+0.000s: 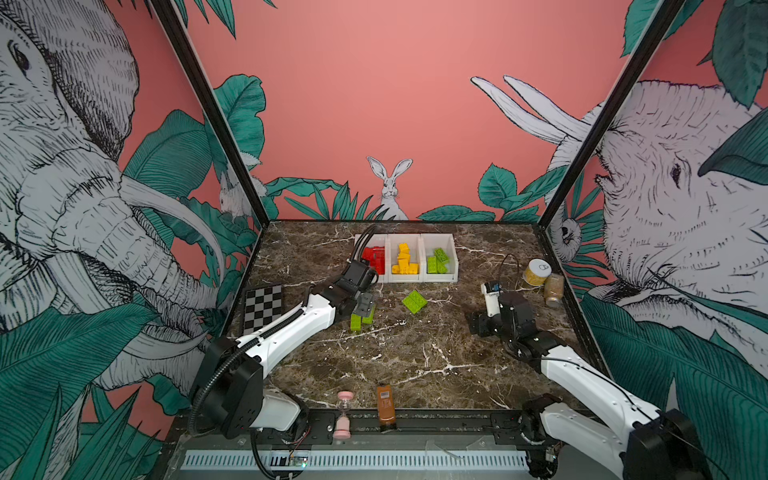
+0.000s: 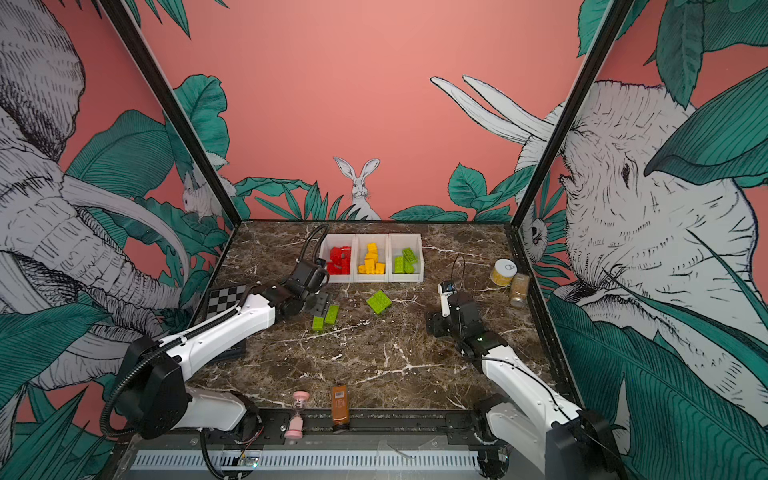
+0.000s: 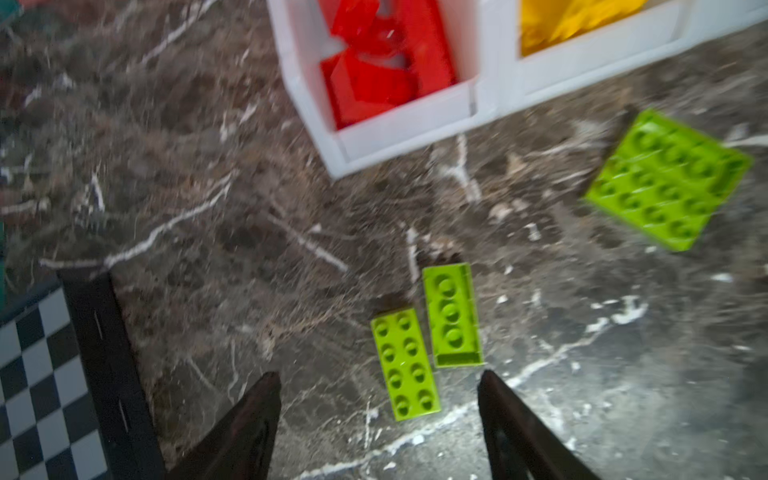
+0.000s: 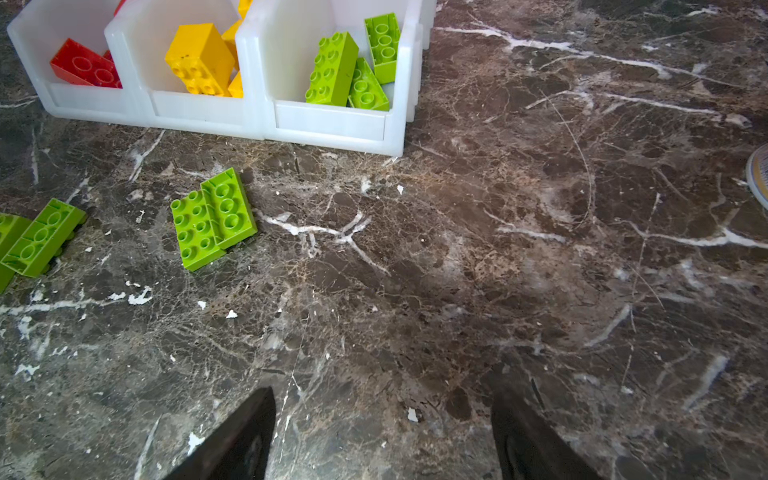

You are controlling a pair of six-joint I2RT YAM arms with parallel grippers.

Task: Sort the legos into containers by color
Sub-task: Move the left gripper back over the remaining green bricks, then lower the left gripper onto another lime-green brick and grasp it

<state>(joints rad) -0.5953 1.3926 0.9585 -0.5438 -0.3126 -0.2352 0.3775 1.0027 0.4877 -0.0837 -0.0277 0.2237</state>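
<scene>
Green legos (image 1: 356, 323), partly hidden by the spread left gripper (image 1: 365, 311) in a top view, show whole wrist-side.

The bench (image 1: 415, 365) is dark brown marble veined in white, and the three containers (image 1: 405, 277) on it are plain white, holding red legos (image 1: 374, 259), yellow legos (image 1: 404, 262) and lime-green legos (image 1: 437, 261), one colour to each. Just ahead of the black left gripper (image 3: 378, 376) lie two lime-green bricks (image 3: 405, 363), with a lime-green piece (image 3: 669, 183) farther off and a black-and-white checkered board (image 3: 29, 395) to its side. The walls (image 1: 374, 104) are salmon pink with teal leaves and black-and-white animals.
</scene>
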